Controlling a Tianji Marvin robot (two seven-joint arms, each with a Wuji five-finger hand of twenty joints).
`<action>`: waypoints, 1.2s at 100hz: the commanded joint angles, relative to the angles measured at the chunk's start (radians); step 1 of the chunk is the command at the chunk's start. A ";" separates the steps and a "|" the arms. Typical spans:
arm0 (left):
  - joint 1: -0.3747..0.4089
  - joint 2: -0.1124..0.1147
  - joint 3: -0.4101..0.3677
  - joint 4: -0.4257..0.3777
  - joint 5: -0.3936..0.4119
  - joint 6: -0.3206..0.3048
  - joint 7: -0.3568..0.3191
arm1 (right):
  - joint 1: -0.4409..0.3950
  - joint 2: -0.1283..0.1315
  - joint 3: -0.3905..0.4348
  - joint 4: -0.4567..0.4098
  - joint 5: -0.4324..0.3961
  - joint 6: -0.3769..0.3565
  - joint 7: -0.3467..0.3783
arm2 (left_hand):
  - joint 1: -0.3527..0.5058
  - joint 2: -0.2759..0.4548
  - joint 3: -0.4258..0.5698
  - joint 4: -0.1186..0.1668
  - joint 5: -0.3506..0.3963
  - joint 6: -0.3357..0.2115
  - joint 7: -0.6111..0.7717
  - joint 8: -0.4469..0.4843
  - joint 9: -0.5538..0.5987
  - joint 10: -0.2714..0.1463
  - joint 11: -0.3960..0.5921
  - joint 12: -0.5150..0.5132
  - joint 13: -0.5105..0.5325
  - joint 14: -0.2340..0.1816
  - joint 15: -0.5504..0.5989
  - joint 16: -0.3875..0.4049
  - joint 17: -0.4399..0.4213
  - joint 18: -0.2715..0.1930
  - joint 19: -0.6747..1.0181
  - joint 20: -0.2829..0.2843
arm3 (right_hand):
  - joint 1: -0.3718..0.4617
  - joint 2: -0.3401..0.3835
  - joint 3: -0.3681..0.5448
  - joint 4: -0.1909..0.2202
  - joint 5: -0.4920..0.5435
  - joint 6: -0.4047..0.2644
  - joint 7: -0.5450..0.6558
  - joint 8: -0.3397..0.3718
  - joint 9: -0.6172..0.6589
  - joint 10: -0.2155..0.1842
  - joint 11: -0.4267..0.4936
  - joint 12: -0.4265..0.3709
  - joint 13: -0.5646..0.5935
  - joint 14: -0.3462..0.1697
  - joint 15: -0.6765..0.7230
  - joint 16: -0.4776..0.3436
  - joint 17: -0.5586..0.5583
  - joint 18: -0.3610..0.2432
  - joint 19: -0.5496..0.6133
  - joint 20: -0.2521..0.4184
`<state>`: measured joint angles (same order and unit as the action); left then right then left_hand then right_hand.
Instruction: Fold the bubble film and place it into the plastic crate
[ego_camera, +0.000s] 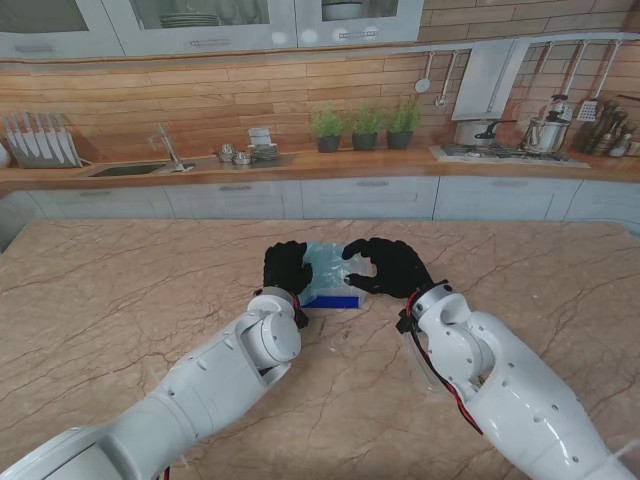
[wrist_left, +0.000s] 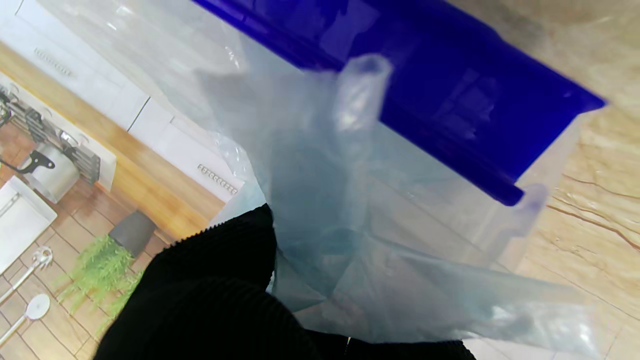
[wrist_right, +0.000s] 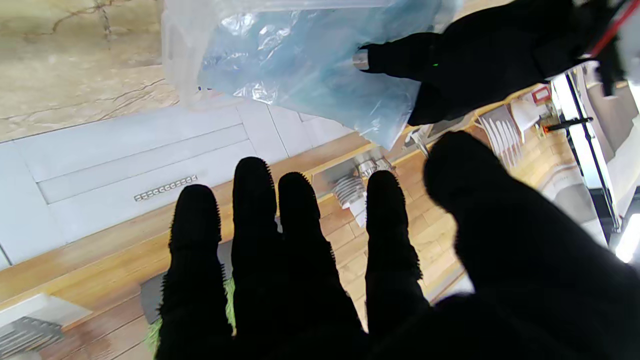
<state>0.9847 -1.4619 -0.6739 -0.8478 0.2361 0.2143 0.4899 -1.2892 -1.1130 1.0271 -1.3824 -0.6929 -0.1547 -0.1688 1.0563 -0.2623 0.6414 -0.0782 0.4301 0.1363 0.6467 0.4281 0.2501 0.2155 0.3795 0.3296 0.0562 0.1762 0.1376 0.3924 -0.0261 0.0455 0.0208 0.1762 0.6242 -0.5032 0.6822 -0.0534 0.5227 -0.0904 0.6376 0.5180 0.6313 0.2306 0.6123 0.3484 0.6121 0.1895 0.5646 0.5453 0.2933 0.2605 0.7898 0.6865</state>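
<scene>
A crumpled, pale blue bubble film (ego_camera: 328, 268) hangs over the blue plastic crate (ego_camera: 333, 300) in the middle of the table. My left hand (ego_camera: 287, 268), in a black glove, is shut on the film's left side. In the left wrist view the film (wrist_left: 350, 225) drapes from my left hand (wrist_left: 225, 300) down past the crate's blue rim (wrist_left: 450, 100). My right hand (ego_camera: 390, 266) hovers at the film's right side, open. In the right wrist view its fingers (wrist_right: 300, 260) are spread with nothing in them, and the left hand (wrist_right: 490, 55) pinches the film (wrist_right: 310, 65).
The marble table top (ego_camera: 120, 300) stretches wide on all sides of the crate. A kitchen counter (ego_camera: 320, 165) with a sink, potted plants and pots runs along the far wall, well beyond the table.
</scene>
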 joint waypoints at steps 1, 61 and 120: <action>0.001 0.005 0.003 -0.001 0.000 0.010 -0.013 | 0.042 -0.022 -0.018 0.016 -0.007 0.010 -0.003 | 0.000 -0.014 0.071 0.045 -0.034 -0.033 -0.051 0.001 -0.044 0.004 -0.017 -0.016 -0.003 0.026 0.009 0.003 -0.010 -0.004 -0.010 0.016 | 0.025 0.034 0.029 0.010 -0.005 -0.030 0.031 -0.030 0.018 -0.020 0.023 0.001 0.032 -0.022 0.030 0.006 0.000 -0.026 0.051 -0.026; -0.003 0.004 0.008 0.010 -0.012 0.006 -0.034 | 0.326 -0.156 -0.317 0.393 0.181 0.101 -0.152 | -0.134 -0.068 0.112 0.061 -0.147 0.028 -0.128 -0.058 -0.055 0.007 -0.070 -0.035 -0.009 0.034 -0.002 -0.001 -0.013 0.009 -0.002 0.035 | 0.018 -0.106 0.176 0.012 -0.035 -0.079 0.079 0.013 0.118 -0.028 0.163 0.040 0.129 -0.023 0.242 0.081 0.043 -0.028 0.252 -0.044; 0.024 0.046 0.001 -0.070 0.021 -0.025 -0.070 | 0.429 -0.257 -0.422 0.627 0.277 0.079 -0.217 | -0.353 -0.196 -0.094 0.033 -0.189 0.041 -0.210 -0.099 -0.073 0.022 -0.143 -0.048 -0.030 0.051 -0.053 -0.021 -0.016 0.032 -0.011 0.033 | 0.118 -0.041 0.100 -0.065 0.200 -0.198 0.409 -0.117 0.354 -0.086 0.166 0.014 0.256 -0.040 0.335 0.109 0.095 -0.020 0.332 -0.080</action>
<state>0.9917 -1.4394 -0.6752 -0.8834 0.2287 0.1921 0.4454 -0.8699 -1.3518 0.6123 -0.7680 -0.4190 -0.0690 -0.3894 0.7450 -0.4150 0.5812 -0.0538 0.2723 0.1792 0.4770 0.3471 0.2086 0.2383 0.2656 0.2978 0.0386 0.2206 0.1005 0.3823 -0.0341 0.0793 0.0208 0.1995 0.7139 -0.5780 0.7884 -0.1010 0.6959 -0.2568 1.0141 0.4121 0.9639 0.1601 0.7884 0.3724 0.8396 0.1709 0.8785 0.6424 0.3843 0.2505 1.0836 0.6238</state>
